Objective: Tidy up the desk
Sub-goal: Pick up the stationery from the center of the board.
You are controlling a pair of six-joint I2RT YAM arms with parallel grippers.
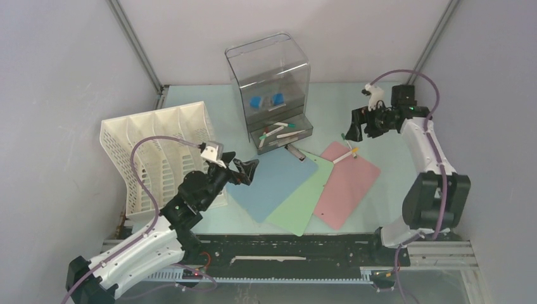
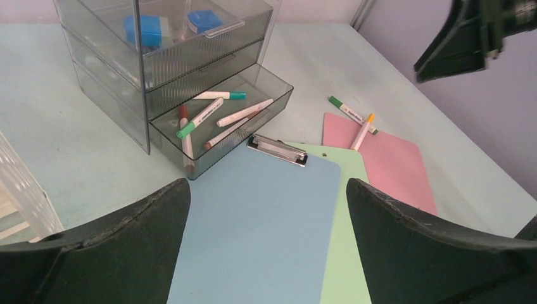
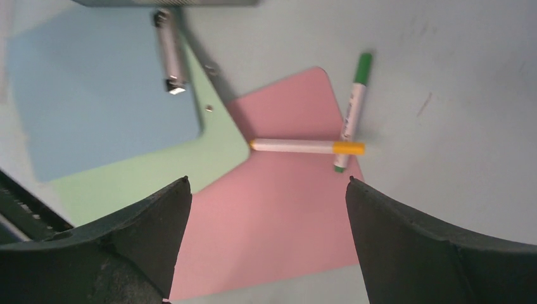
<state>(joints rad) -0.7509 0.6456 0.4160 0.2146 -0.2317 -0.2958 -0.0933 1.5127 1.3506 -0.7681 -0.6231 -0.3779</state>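
The desk (image 1: 329,101) filled the middle of the top view, grey walls around it. My left gripper (image 1: 244,170) hung center-left with its fingers spread wide and empty, at the left edge of the blue clipboard (image 1: 273,180). The right gripper (image 1: 352,130) was wide apart too, holding nothing, just above the pink clipboard (image 1: 347,183) in the frame. An orange-capped marker (image 1: 346,154) lay across that board's top corner.

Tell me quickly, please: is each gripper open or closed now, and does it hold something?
Left gripper: open, jaws wide apart, holding nothing.
Right gripper: open, jaws wide apart, holding nothing.
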